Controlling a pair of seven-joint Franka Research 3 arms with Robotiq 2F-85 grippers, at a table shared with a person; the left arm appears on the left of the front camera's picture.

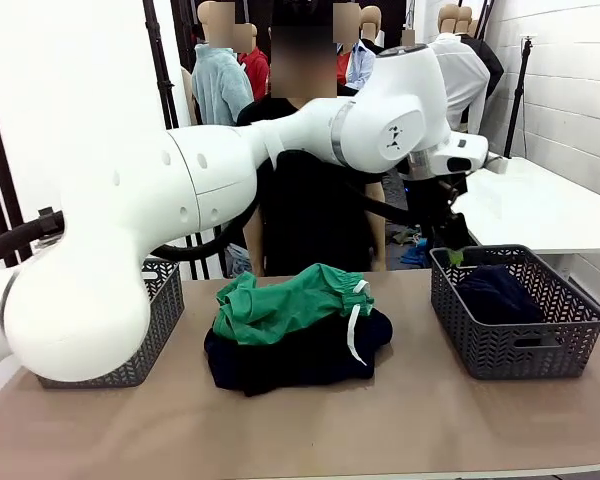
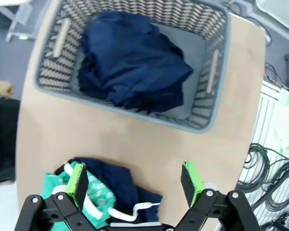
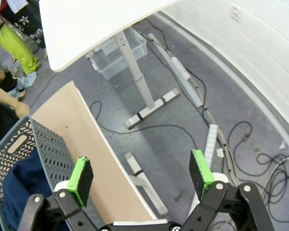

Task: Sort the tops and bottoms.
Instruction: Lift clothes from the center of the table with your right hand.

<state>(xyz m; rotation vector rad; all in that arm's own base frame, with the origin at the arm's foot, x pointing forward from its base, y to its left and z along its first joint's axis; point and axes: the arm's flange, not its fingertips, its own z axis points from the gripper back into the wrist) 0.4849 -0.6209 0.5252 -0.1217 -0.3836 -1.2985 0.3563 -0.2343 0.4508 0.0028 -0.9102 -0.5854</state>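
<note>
The left gripper (image 2: 135, 185) hangs wide open and empty beside the basket (image 2: 216, 72). The bottoms (image 2: 94, 199) lie back toward its wrist beside one pad, on a navy garment (image 2: 118, 180). The right gripper (image 3: 142, 175), also spread wide (out past the table (image 3: 86, 134) edge), looks farther off. The front view adds that the bottoms' long axis runs crosswise.

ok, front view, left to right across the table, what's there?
left grey basket → green bottoms → right grey basket holding a navy garment
</note>
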